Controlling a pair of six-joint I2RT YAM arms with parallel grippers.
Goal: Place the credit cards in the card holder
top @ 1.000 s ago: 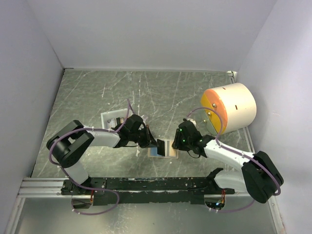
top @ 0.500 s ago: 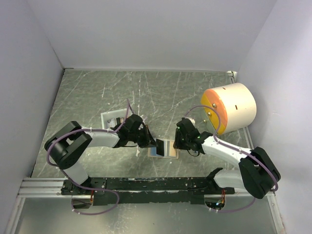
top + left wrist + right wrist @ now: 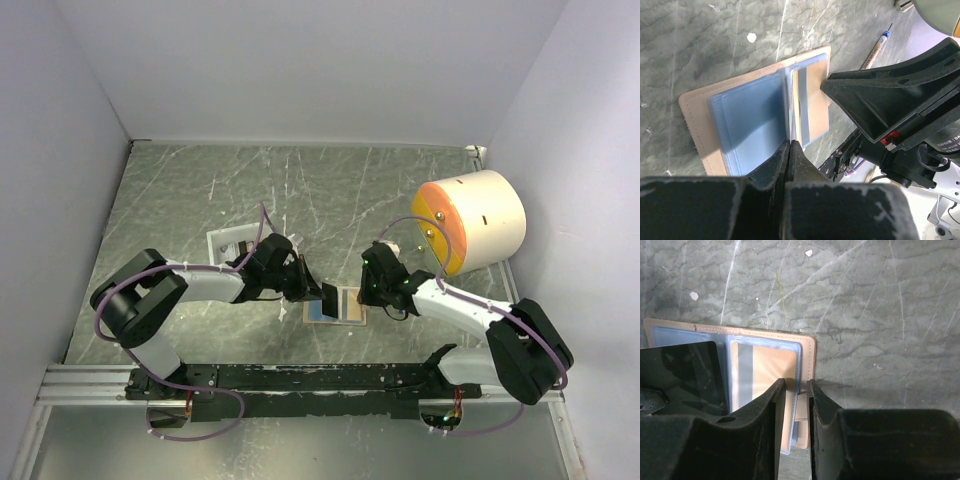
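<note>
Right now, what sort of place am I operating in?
Probably a lab robot test cell: plain white walls box in a marbled grey-green table. The left arm and right arm share a metal rail, with a card holder between them.

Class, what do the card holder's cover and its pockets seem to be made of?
Card holder cover: tan, matte, leather or imitation, judging by the edge stitching. Pockets: matte, opaque blue and tan, probably leather or imitation too; the edges are stitched.
</note>
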